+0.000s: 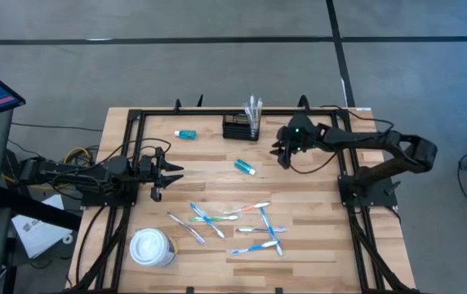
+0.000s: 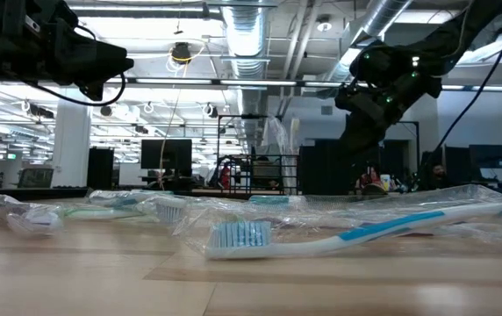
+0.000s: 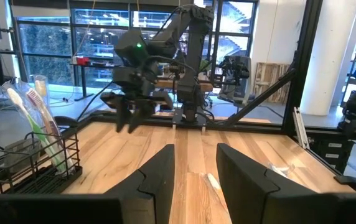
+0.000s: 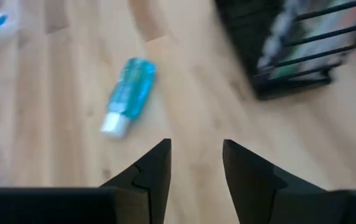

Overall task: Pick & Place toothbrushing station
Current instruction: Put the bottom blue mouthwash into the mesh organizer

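High view: the station [image 1: 240,128], a black wire box, sits at the far edge of the counter [image 1: 315,204] with several brushes already standing in one end. The right end effector [image 1: 283,153] hovers just beside it, above a small teal tube [image 1: 245,167]; the left end effector [image 1: 162,173] waits well apart at the left edge. I count two teal tubes (the second [image 1: 185,134] lies near the far left corner), one white lidded cup [image 1: 152,247], and roughly seven wrapped brushes [image 1: 258,229] scattered at the near side, though overlaps make that count uncertain. Low view: one wrapped brush [image 2: 356,233] fills the foreground and the right arm hangs above the counter behind it. Left wrist view: the left fingers [image 3: 156,177] stand narrowly apart, holding nothing, with the station and its brushes off to one side. Right wrist view: the right fingers [image 4: 150,171] are likewise parted and empty, with the tube ahead of them and the station's corner [image 4: 284,56] beyond. The step looks like an approach to picking up the tube, with nothing grasped yet; the next move calls for descending and lining up across the tube's narrow width before closing.
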